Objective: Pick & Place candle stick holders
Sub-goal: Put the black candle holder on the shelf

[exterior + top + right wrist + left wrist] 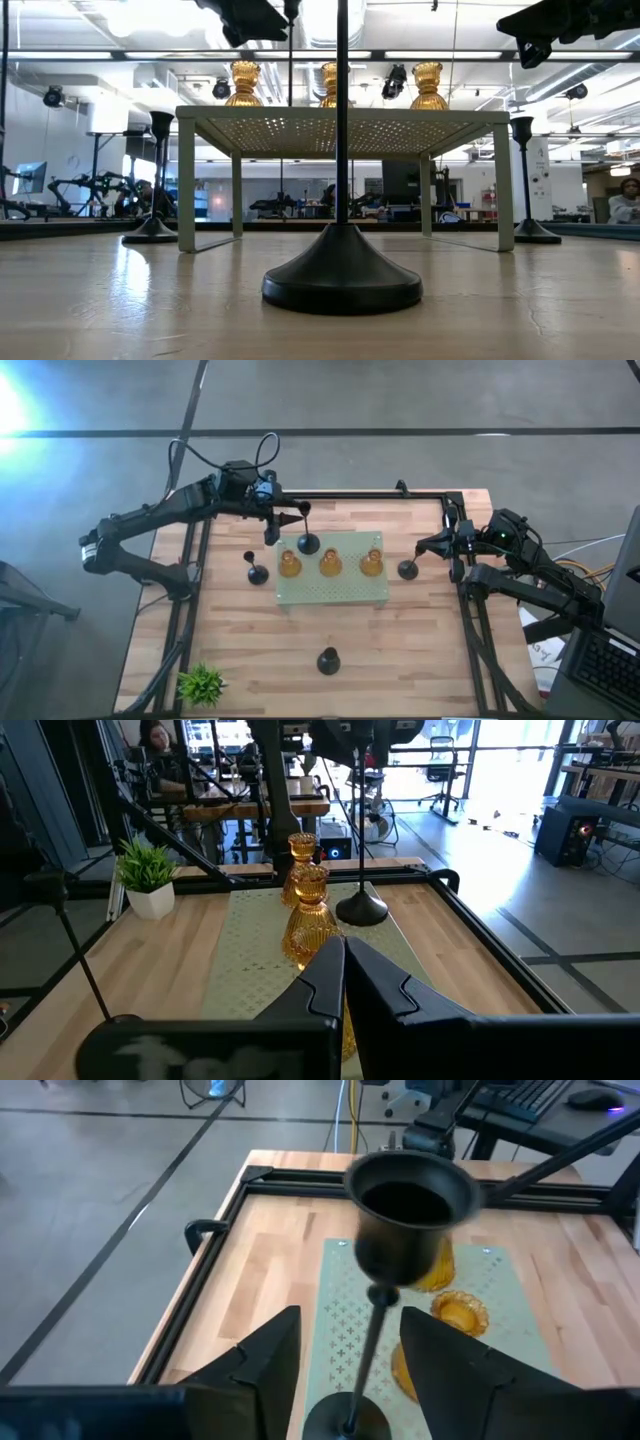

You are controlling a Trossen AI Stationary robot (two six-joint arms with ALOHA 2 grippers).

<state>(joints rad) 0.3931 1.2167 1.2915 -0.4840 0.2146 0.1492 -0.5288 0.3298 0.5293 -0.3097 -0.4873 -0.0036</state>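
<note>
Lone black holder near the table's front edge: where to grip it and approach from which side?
Take the front black holder by its upright stem, above the base. The base is a wide sloped dome that fingers would likely slide off; the stem is straight and narrow. Nothing stands near it, so coming down from above with the fingers astride the stem looks safest.

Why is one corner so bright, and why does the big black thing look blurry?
High view: glare from a strong light washes out the floor at the top left corner. Low view: the nearest black candle stick holder stands very close to the camera, so its base looks big and soft. Left wrist view: another black holder's cup is close and slightly blurred.
</note>
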